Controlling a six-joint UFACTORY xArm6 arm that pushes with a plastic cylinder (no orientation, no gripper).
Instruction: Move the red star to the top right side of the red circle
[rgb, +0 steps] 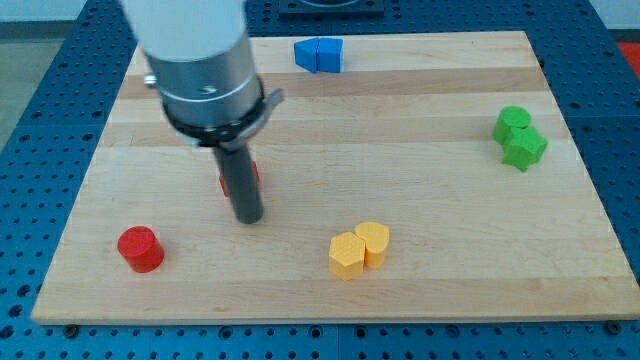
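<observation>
The red circle block (140, 248) sits near the view's bottom left of the wooden board (440, 200). The red star (252, 174) is mostly hidden behind my dark rod; only red slivers show on either side of it. My tip (248, 217) rests on the board just below the red star, to the upper right of the red circle.
Two blue blocks (319, 54) touch at the top centre. Two green blocks (519, 137) touch at the right. A yellow hexagon (347, 255) and a yellow heart block (373, 242) touch at the bottom centre. The arm's grey body hangs over the upper left.
</observation>
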